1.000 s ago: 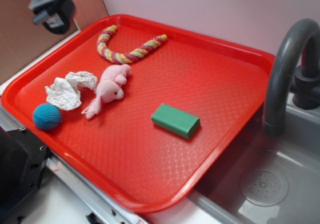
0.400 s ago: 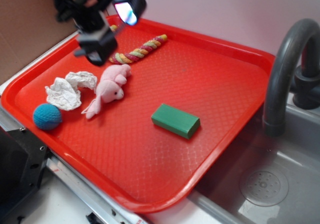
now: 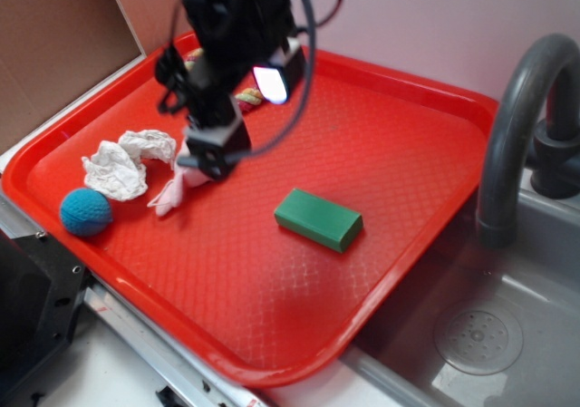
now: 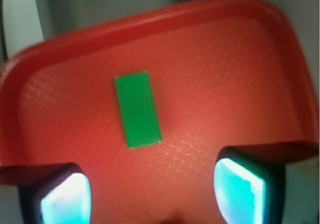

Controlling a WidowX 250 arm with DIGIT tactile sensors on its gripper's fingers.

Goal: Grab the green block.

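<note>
My end effector (image 3: 210, 156) is open and empty; green block (image 4: 137, 109) lies ahead of it, short axis roughly across the finger gap.

One red tray (image 3: 426, 99) carries everything. On it lies one green block (image 3: 318, 218), ahead of the gripper (image 3: 210, 158) and apart from it. Directly under the gripper sits one pink plush toy (image 3: 172, 193), mostly hidden. To its side are one crumpled white paper (image 3: 122, 165) and one blue knitted ball (image 3: 85, 212). Behind the arm, one striped rope toy (image 3: 246, 98) peeks out. Off the tray stands one grey faucet (image 3: 517, 117).
</note>
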